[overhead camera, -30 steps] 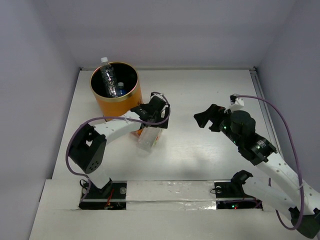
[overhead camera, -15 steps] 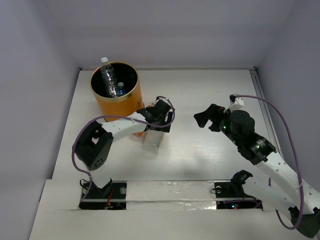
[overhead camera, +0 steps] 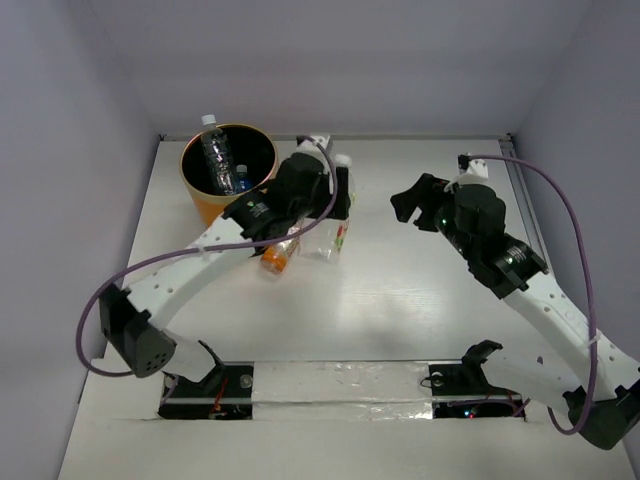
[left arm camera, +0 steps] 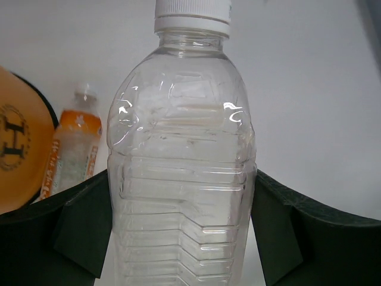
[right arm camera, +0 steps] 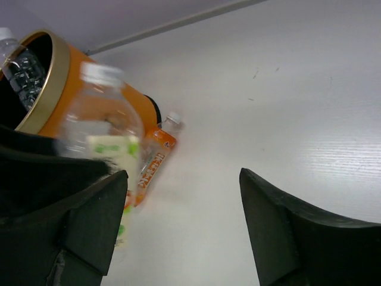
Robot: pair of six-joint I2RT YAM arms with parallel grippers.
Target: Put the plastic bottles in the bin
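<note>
Bin [overhead camera: 212, 212] sits far-left on the desk [overhead camera: 420, 300]. Two are in: a ribbed bottle [overhead camera: 214, 152] leaning on the wall with its cap poking over the rim, and a blue bottle [overhead camera: 240, 180] just beside it. Roughly half done, by what shows.

Left to do:
- Clear bottle [left arm camera: 181, 119], white cap, green label. Left hand [left arm camera: 180, 208] pinches it across the body, just right of the bin and not over it yet.
- Orange bottle [overhead camera: 275, 257] lies on its side on the desk near the bin's foot, beside the left arm. Nothing holds it.

Right hand [right arm camera: 183, 179] is spread wide and empty, well apart from the bottles.

Can't make out:
- Bin floor is black, so anything lying flat in there is lost.
- Clear bottle's base is cut off in the left wrist view, and the bottle is smeared in the right wrist view. It's off the desk, though.
- Left arm covers part of the desk beside the bin, so more bottles could hide there.
</note>
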